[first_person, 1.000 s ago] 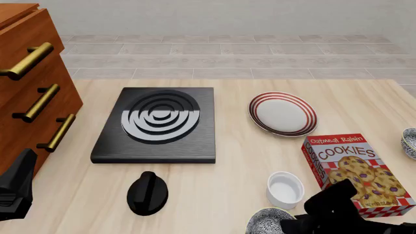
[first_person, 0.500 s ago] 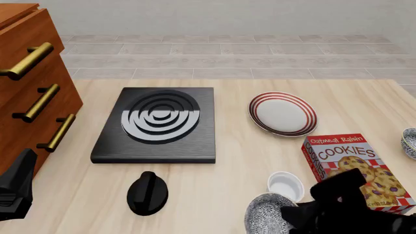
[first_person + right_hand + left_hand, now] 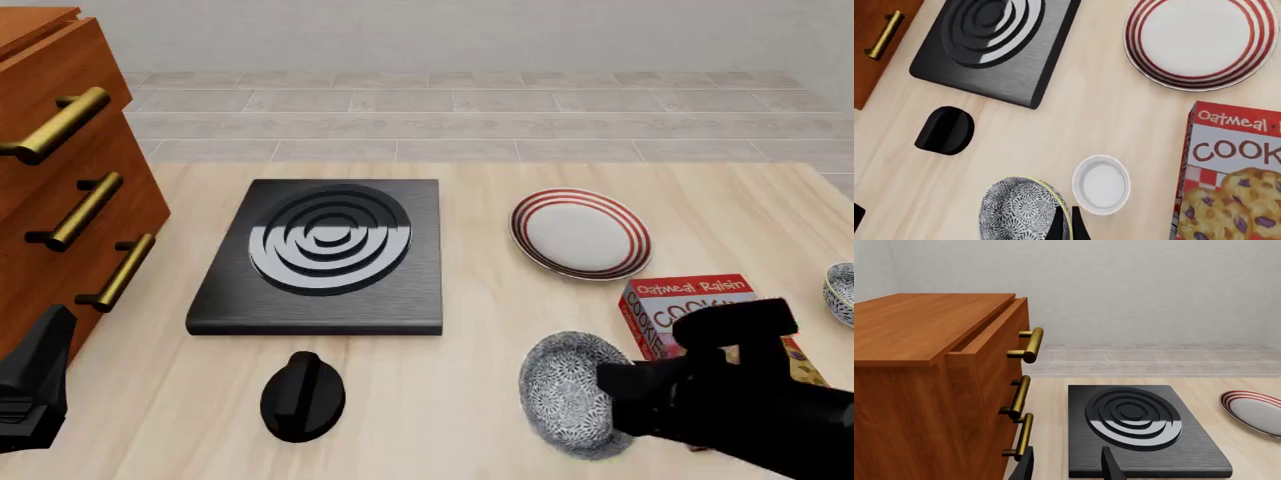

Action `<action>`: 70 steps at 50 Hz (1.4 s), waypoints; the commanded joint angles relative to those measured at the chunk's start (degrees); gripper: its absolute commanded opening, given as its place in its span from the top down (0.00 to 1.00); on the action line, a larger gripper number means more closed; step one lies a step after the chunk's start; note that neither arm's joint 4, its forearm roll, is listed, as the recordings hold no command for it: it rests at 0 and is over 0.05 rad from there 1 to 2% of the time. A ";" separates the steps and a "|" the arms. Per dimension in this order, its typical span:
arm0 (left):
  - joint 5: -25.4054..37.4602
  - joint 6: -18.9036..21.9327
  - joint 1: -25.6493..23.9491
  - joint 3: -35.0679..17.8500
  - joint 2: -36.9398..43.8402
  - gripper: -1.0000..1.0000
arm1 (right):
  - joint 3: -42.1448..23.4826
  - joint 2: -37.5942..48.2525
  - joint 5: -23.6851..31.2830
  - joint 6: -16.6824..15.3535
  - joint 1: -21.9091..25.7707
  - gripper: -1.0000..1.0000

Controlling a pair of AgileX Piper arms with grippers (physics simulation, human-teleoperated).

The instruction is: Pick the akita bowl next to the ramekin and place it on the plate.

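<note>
Black burner slab (image 3: 320, 258), dark knob (image 3: 303, 396), cookie box (image 3: 687, 305), wooden drawers (image 3: 60, 190).

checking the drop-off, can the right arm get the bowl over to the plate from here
Probably yes. The right gripper holds the akita bowl lifted, and only the ramekin and bare table lie between it and the plate; the cookie box sits off to the side.

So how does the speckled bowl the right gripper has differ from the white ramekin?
The akita bowl is covered in a dense dark speckled pattern, while the ramekin is plain white. The bowl is wider than the ramekin. The bowl is tipped and clamped at its rim by the right gripper, while the ramekin sits upright on the table. Both are small and round.
</note>
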 commanded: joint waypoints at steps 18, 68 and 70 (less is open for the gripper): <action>0.00 0.00 0.00 0.00 0.00 0.00 | -5.88 1.10 -0.80 0.23 -7.70 1.00; 0.00 0.00 0.00 0.00 0.00 0.00 | -11.75 14.47 -12.17 -2.74 -19.84 1.00; 0.00 0.00 0.00 0.00 0.00 0.00 | -12.10 15.17 -12.58 -2.88 -20.17 1.00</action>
